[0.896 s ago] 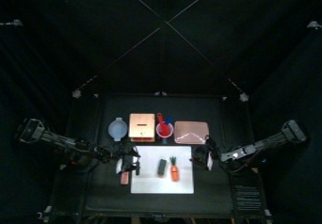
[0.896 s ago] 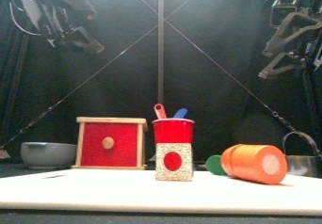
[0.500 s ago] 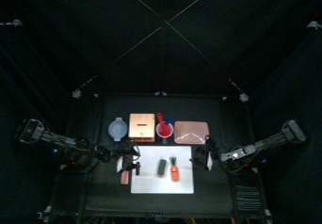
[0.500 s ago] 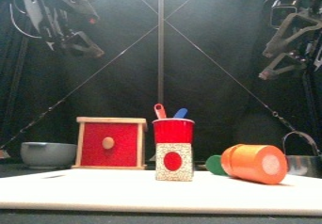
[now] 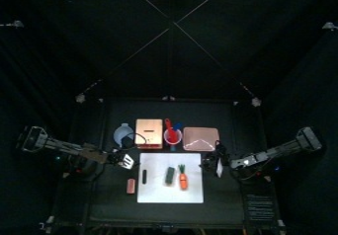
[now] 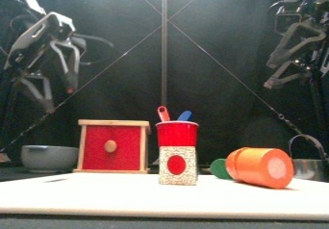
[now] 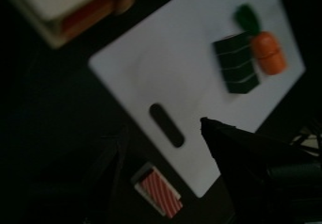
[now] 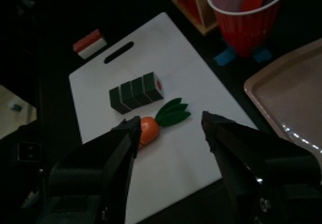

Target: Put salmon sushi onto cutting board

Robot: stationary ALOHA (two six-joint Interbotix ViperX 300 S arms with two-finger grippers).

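While my left hand hovers wide open near the tiny striped salmon-orange sushi beside the flat white cutting board, next I'd lower and pinch it.

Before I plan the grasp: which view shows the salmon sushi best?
Left wrist view: the salmon sushi lies near, stripes clear, beside the cutting board. Right wrist shows it small; top, a speck; front, nothing clear.
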